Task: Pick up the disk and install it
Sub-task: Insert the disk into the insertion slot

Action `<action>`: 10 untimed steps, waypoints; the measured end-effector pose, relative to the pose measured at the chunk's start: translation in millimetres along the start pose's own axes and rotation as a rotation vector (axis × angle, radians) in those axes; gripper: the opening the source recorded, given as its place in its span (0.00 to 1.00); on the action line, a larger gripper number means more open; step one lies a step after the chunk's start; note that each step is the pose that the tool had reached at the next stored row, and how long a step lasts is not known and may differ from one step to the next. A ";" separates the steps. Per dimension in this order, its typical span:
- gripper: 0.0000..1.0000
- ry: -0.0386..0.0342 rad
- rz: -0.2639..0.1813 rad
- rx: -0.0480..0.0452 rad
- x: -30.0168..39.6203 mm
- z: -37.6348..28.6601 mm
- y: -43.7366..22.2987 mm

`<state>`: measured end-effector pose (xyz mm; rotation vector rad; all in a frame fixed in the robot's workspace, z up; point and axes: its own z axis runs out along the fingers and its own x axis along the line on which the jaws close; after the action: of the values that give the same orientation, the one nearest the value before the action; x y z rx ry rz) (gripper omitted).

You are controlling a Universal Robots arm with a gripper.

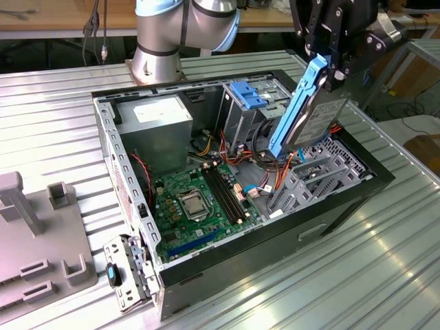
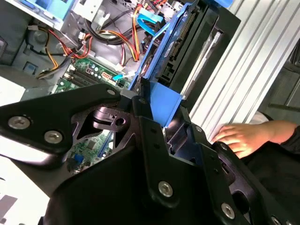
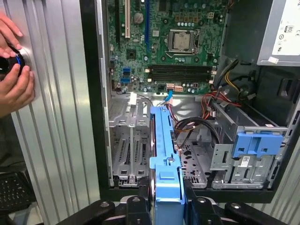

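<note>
The disk (image 1: 302, 113) hangs over the open computer case (image 1: 344, 206), above the case's empty grey drive bays (image 1: 313, 175). It stands steeply on edge, and its long axis slopes from the claw down into the case. Whether its lower end touches the bays I cannot tell. The claw (image 1: 324, 69) is clamped on the disk's upper end, pinching the blue frame. The arm (image 1: 161, 48) rises from behind the case and bends over it. Inside the case, red and yellow cables (image 1: 258, 155) crowd beside the bays, near the green circuit board (image 1: 199, 199) and a cage with a blue latch (image 1: 249, 93). Outside the case, a person's hand (image 3: 11, 70) rests on the bench (image 1: 55, 103).
</note>
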<state>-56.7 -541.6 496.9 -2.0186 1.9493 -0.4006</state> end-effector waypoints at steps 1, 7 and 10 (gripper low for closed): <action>0.37 0.0002 0.000 0.0025 0.0 0.6 0.2; 0.37 0.0008 -0.001 0.0235 3.4 5.2 0.0; 0.37 0.0010 -0.001 0.0271 10.5 8.1 1.6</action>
<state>-54.5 -551.9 488.7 -2.0031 1.9331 -0.4260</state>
